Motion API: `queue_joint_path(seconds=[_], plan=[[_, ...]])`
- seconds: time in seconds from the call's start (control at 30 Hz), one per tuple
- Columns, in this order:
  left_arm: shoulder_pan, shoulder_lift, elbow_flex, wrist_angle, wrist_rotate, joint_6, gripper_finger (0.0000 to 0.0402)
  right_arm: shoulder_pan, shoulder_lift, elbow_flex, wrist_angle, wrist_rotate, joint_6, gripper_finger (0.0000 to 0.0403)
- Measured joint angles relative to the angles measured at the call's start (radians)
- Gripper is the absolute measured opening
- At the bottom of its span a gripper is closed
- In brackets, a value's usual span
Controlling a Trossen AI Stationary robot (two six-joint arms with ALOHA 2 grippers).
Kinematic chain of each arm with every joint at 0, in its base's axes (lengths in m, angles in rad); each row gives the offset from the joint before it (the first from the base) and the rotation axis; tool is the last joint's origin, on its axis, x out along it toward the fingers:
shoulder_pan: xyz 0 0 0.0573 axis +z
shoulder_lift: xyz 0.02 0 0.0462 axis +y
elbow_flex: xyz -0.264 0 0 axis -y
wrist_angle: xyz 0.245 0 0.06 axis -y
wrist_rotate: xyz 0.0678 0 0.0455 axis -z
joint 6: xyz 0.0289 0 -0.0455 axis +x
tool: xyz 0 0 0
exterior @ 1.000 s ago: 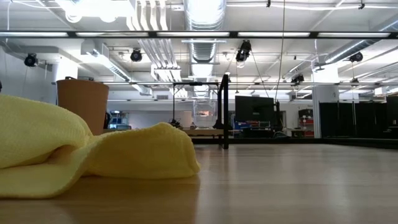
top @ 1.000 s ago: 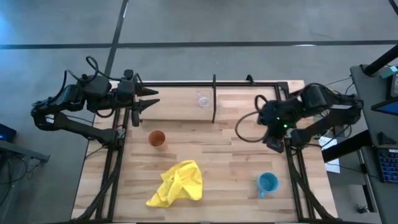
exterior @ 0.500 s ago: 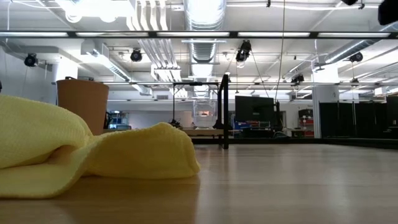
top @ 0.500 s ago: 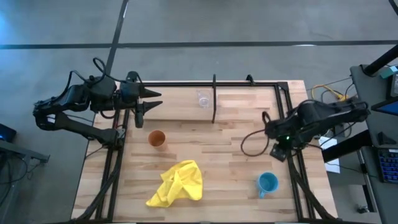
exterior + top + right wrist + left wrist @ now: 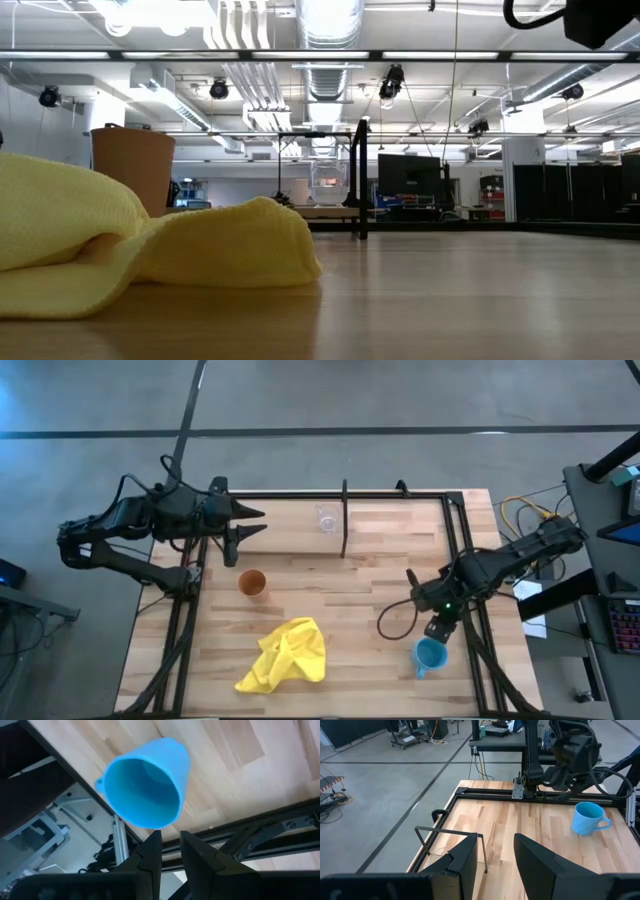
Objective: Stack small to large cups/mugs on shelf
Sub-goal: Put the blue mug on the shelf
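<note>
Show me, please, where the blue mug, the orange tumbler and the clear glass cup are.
blue mug [image 5: 431,654]: high view, on its open top.
orange tumbler [image 5: 252,582]: high view, on its open top.
clear glass cup [image 5: 326,518]: high view, on its middle, on the shelf beside the black divider.

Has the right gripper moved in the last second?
Yes. The right gripper has swung away from the shelf, toward the blue mug.
</note>
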Motion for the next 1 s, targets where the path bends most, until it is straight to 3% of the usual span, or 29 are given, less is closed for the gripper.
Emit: queue_joint_path(seconds=[0.57, 0.8, 1.0], plan=[[0.0, 0.046, 0.002, 0.03, 0.0, 0.0, 0.0116, 0.031, 0.055, -0.065, 0.069, 0.022, -0.033, 0.0066], [0.0, 0.034, 0.005, 0.039, 0.0, 0.0, 0.0116, 0.04, 0.059, -0.055, 0.076, 0.043, -0.288, 0.0065], [0.0, 0.032, 0.005, 0.039, 0.0, 0.0, 0.0116, 0.049, 0.067, -0.051, 0.133, 0.14, -0.477, 0.0065]])
